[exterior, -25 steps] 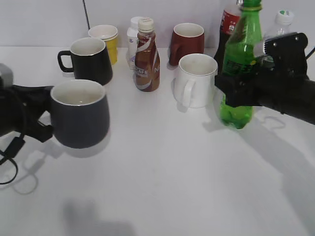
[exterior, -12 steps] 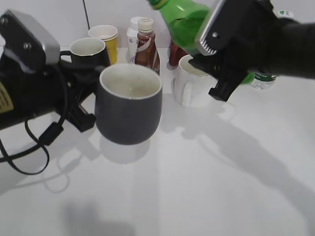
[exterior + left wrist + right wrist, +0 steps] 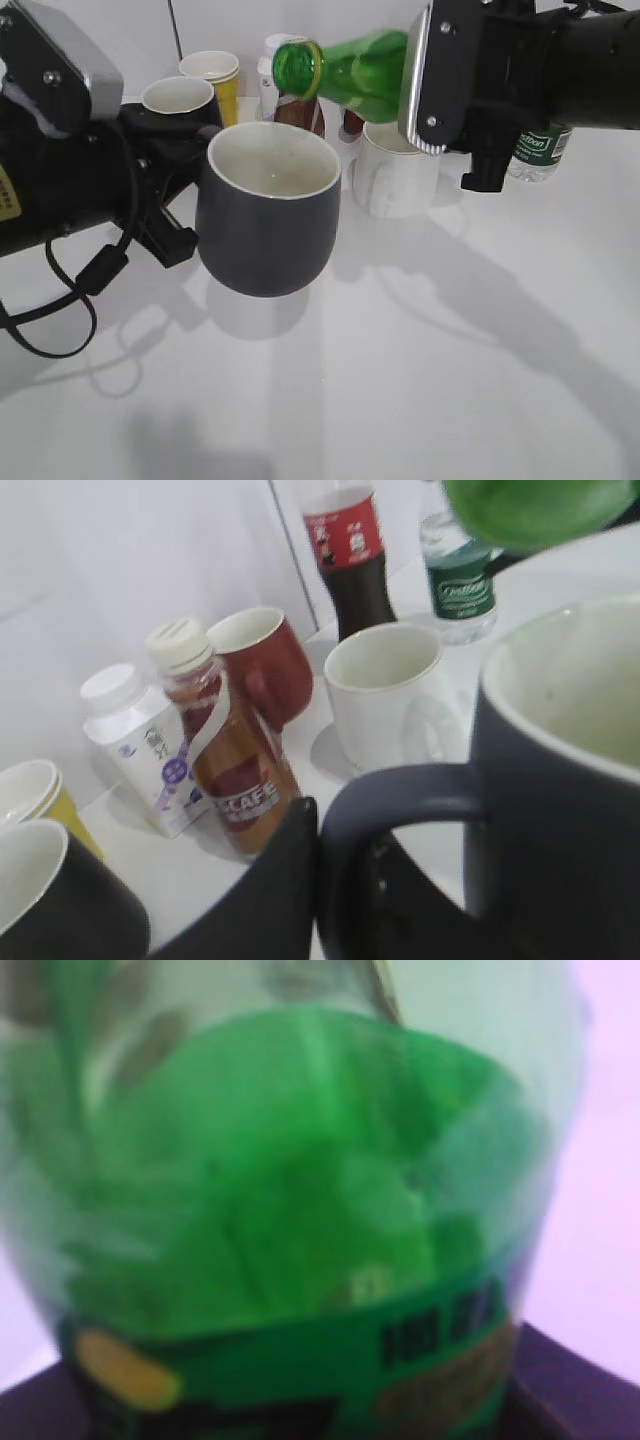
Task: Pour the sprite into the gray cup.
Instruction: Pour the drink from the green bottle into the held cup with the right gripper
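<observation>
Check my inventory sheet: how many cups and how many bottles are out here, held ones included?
Cups: 5 (gray cup, black mug, yellow cup, red mug, white mug)
Bottles: 5 (sprite, cola, water, coffee, white bottle)
Total: 10

A white surface meets a plain pale wall behind; soft shadows fall across it.

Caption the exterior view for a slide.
Right claw tips the sprite sideways above the gray cup, held off the table by the left claw.
</observation>
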